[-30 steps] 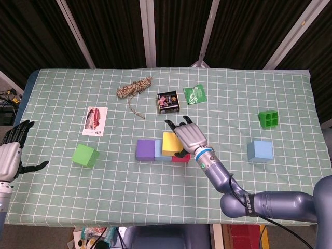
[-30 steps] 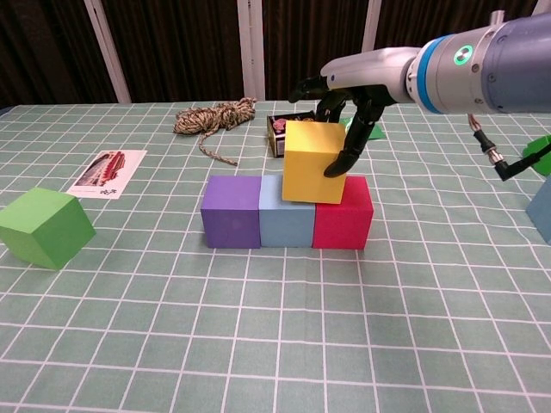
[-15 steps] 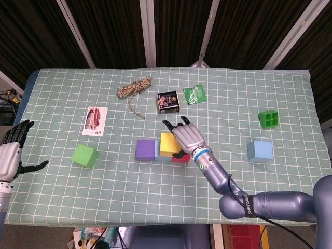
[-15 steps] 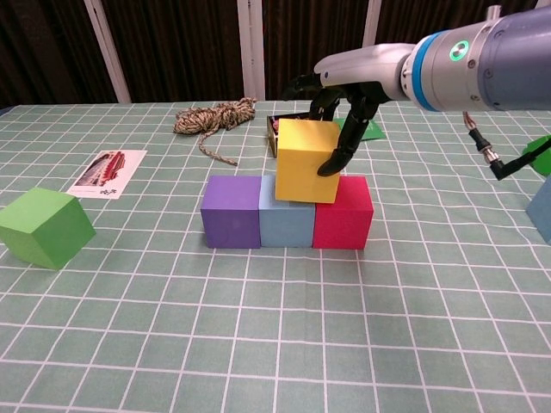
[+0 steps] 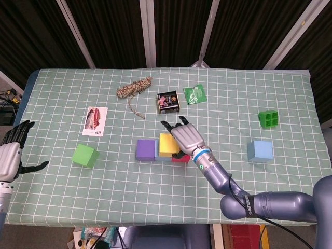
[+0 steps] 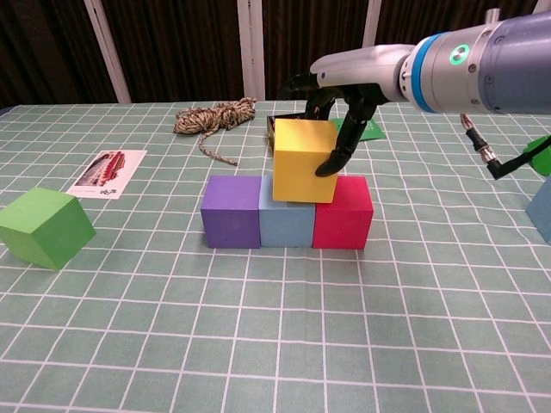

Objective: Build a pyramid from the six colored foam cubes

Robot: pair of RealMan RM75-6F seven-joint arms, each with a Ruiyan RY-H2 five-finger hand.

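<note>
The right hand (image 6: 331, 95) grasps the yellow cube (image 6: 303, 161) on the cube row (image 6: 287, 217), while the left hand (image 5: 10, 155) lies released.

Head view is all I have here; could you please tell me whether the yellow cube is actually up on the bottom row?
Observer: Yes. The chest view shows the yellow cube at second-level height, over the seam between the light blue cube and the red cube, reaching further over the light blue one. I cannot tell whether it is fully resting on them.
Operator: Thank you. How is the right hand gripping it?
Observer: The right hand comes in over the top. The thumb presses the cube's front face, and the others curl down behind its back edge.
</note>
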